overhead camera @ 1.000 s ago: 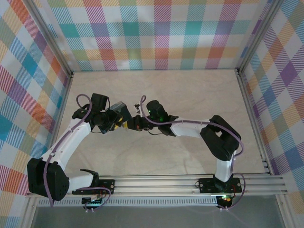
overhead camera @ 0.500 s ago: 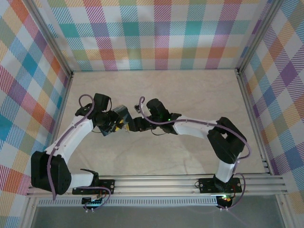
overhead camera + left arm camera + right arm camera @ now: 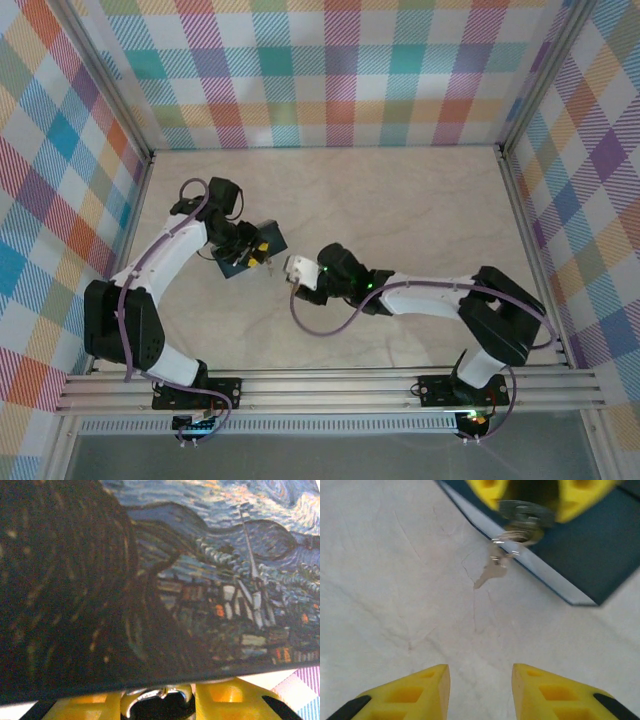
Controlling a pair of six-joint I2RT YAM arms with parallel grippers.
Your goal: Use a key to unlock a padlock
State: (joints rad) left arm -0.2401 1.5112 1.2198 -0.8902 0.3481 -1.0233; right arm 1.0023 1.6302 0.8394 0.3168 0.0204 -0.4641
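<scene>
The padlock (image 3: 268,237), a small metal piece, is held off the table with my left gripper (image 3: 252,258) shut on it. In the left wrist view a dark-blue block with a starry print (image 3: 175,580) looms close above my yellow fingers (image 3: 235,700), and a metal loop (image 3: 155,697) sits between them. In the right wrist view a small silvery key (image 3: 491,574) dangles on a ring from the round metal padlock. My right gripper (image 3: 481,672) stands open just short of it, with bare table between its fingers. From above, the right gripper (image 3: 293,272) is to the padlock's right.
The pale marble tabletop (image 3: 420,210) is walled by checked panels (image 3: 340,70) at the back and sides. A purple cable (image 3: 320,325) loops under the right arm. A metal rail (image 3: 340,385) runs along the near edge.
My right gripper has opened, let go at the padlock and drawn back toward the near right. My left arm has swung the padlock slightly to the right.
</scene>
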